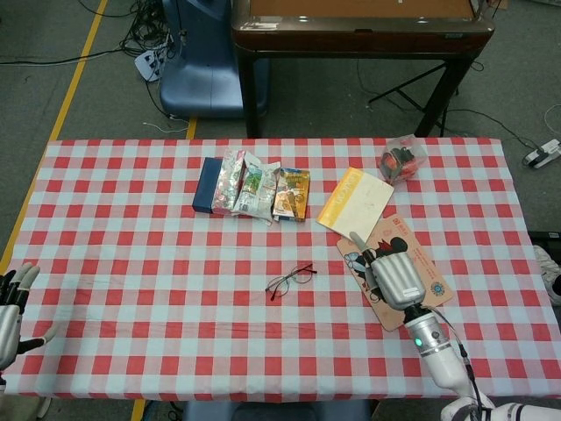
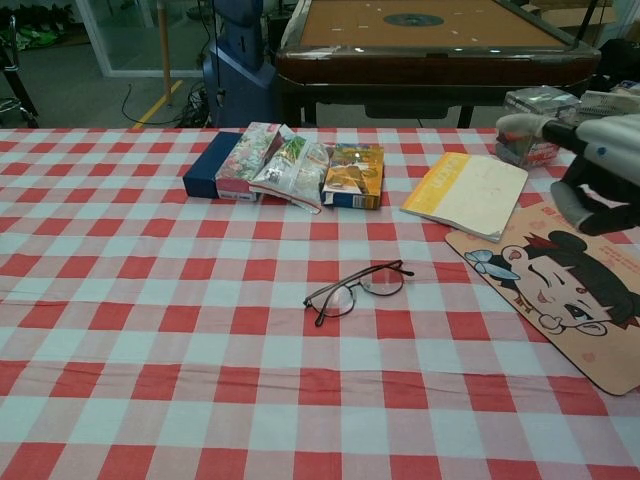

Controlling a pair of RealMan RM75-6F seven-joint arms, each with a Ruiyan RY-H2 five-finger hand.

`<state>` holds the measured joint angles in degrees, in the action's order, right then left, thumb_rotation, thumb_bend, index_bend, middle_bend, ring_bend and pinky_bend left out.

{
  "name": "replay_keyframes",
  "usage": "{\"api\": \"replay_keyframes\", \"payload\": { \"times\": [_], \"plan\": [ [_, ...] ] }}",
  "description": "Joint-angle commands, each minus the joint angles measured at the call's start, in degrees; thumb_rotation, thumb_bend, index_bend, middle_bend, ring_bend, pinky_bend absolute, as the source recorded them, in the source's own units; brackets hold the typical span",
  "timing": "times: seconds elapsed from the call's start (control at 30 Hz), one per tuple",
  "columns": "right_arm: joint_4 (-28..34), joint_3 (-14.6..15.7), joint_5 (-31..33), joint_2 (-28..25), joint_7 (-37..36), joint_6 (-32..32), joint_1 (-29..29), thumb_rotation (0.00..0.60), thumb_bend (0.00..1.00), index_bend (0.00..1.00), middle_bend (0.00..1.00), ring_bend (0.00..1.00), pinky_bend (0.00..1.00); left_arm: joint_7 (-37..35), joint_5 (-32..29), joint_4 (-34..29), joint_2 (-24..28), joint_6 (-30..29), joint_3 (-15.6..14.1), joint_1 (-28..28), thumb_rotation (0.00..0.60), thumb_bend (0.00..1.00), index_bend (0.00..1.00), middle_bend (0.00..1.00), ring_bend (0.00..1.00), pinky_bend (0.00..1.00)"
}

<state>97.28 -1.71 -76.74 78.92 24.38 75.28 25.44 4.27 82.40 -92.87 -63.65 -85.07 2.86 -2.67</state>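
Note:
A pair of thin-framed glasses (image 1: 291, 280) (image 2: 357, 288) lies folded on the red-and-white checked cloth near the table's middle. My right hand (image 1: 396, 279) (image 2: 598, 165) hovers to their right above the cartoon-face mat (image 1: 399, 232) (image 2: 560, 300). It holds nothing, and a finger and the thumb are stretched apart. My left hand (image 1: 10, 309) shows only in the head view, off the table's front left corner, with fingers spread and nothing in it.
A yellow booklet (image 1: 356, 203) (image 2: 466, 193) lies behind the mat. Snack packs (image 1: 254, 184) (image 2: 290, 165) and a dark blue box (image 1: 208, 185) (image 2: 205, 172) sit at the back. A clear pack of red items (image 1: 402, 160) (image 2: 535, 100) is at the back right. A dark wooden table (image 1: 351, 35) stands beyond.

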Motion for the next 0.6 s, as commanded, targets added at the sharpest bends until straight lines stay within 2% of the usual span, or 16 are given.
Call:
{"api": "replay_keyframes", "payload": {
  "times": [0.03,0.2,0.27,0.6],
  "plan": [
    [2.23,0.69,-0.44,-4.72,0.2,4.17,-3.96,0.6,0.51,0.0,0.58,0.6,0.68,0.27,0.12,-0.1,-0.05,-0.06,0.08,-0.13,0.6,0.16,0.0,0.0,0.0,0.0],
    [1.89,1.81,0.28,-9.41,-2.13,7.81,-8.59,0.6,0.46,0.0,0.28,0.24,0.41,1.07,0.54,-0.66,-0.04,-0.45,0.22,-0.32,0.6,0.16,0.0,0.0,0.0,0.0],
    [1.69,2.33,0.38,-10.48,-3.27,8.49,-10.01,0.6,0.45,0.0,0.2,0.15,0.34,1.38,0.8,-1.0,-0.03,-0.58,0.19,-0.38,0.6,0.16,0.0,0.0,0.0,0.0],
    [2.17,3.56,-0.66,-13.94,-6.39,11.54,-15.5,0.6,0.45,0.0,0.18,0.13,0.32,2.46,1.66,-2.37,-0.04,-0.98,0.0,-0.57,0.6,0.16,0.0,0.0,0.0,0.0]
  ]
}}
